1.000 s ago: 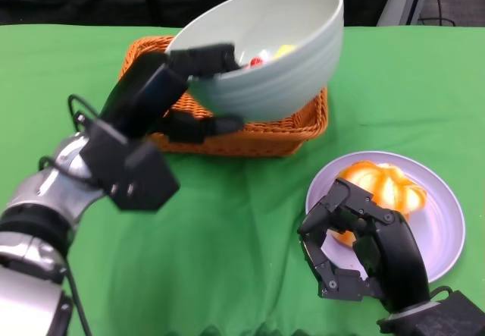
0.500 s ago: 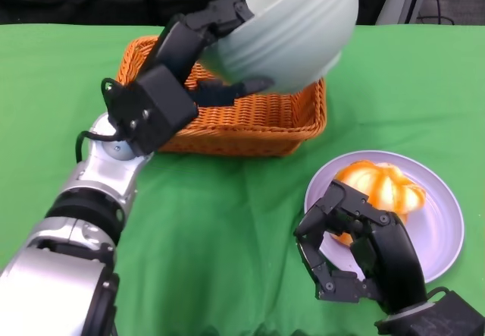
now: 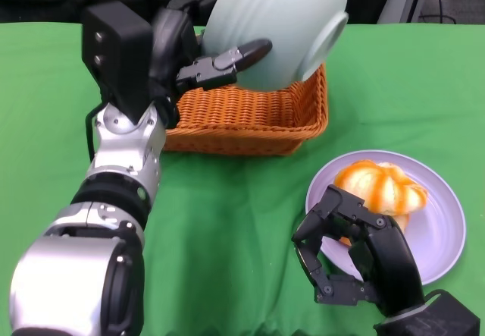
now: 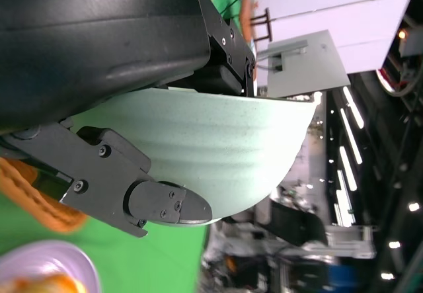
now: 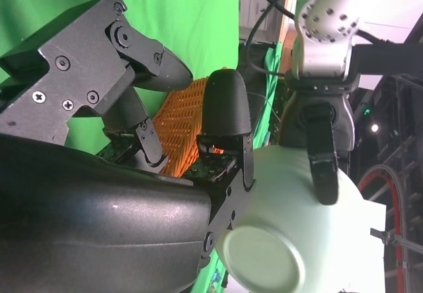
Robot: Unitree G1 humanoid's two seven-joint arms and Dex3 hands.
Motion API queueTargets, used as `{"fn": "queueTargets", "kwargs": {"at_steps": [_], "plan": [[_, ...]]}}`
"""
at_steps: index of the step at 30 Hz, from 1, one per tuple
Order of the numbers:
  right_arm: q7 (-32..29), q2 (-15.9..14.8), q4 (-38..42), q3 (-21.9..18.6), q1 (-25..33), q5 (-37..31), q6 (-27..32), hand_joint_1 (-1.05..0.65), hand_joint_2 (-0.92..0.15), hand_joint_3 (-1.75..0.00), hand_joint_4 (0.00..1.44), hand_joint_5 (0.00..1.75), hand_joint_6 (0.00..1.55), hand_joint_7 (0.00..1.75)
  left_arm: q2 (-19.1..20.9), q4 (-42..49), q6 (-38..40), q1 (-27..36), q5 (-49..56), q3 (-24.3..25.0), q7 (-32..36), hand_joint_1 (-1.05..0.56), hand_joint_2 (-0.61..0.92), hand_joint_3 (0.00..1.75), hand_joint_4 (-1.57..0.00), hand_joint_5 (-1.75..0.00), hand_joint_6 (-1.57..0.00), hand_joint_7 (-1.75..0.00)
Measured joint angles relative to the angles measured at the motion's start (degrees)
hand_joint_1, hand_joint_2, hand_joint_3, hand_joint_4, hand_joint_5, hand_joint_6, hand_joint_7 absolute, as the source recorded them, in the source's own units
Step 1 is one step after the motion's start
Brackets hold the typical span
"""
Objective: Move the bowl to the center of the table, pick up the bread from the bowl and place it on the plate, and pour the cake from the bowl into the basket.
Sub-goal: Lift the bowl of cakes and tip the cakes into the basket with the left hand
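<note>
Bowl point(image 3: 276, 29): tipped further since a second ago, underside now toward camera, mouth facing away over basket point(image 3: 242, 116), 12 o'clock. Left hand point(image 3: 189, 51) grasps rim. Cake hidden; pour likely under way. Bread point(image 3: 381, 186) on plate point(image 3: 439, 230), 4 o'clock. Right hand point(image 3: 356, 256) loosely curled, empty.

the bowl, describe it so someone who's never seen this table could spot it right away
On the green table, look to the far side where an orange wicker basket sits. The bowl is held tipped on its side above that basket by the robot's left hand. It is pale green with a ribbed outside, unlike the flat lilac plate nearer the robot that carries the bread.
</note>
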Motion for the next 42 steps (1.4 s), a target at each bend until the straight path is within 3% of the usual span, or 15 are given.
{"fn": "queueTargets", "kwargs": {"at_steps": [9, 26, 31, 34, 42], "plan": [[-0.9, 0.0, 1.2, 0.0, -0.4, -0.4, -0.9, -0.10, -0.38, -1.22, 0.85, 1.72, 0.67, 1.42, -1.2, 0.1, 17.9, -1.9, -10.1, 8.9, -4.2, -0.12, 0.91, 0.56, -0.71, -1.75, -0.70, -1.50], [-0.4, 0.0, 2.8, -0.1, -0.8, 0.0, -2.0, -0.14, -0.38, -1.18, 0.85, 1.73, 0.67, 1.40, -1.5, 0.2, 30.9, -2.7, -16.8, 16.3, -4.1, -0.16, 0.92, 0.56, -0.64, -1.75, -0.58, -1.62], [-0.9, 0.0, 3.1, -0.2, -0.8, -0.3, -2.3, -0.13, -0.38, -1.19, 0.85, 1.73, 0.68, 1.39, -1.3, 1.0, 38.4, -4.0, -21.9, 21.1, -1.1, -0.19, 0.92, 0.52, -0.64, -1.75, -0.56, -1.61], [-0.9, 0.0, 3.2, -0.2, -1.1, -0.5, -2.5, -0.12, -0.39, -1.19, 0.85, 1.73, 0.68, 1.39, -1.0, 1.1, 41.8, -5.0, -24.1, 23.3, 0.9, -0.23, 0.92, 0.48, -0.66, -1.75, -0.52, -1.71], [-0.8, 0.0, 3.3, -0.2, -1.6, -0.5, -2.6, -0.13, -0.39, -1.17, 0.85, 1.73, 0.67, 1.39, -0.3, 1.2, 45.6, -5.3, -26.4, 26.1, 2.6, -0.25, 0.92, 0.43, -0.67, -1.75, -0.48, -1.75]]}}
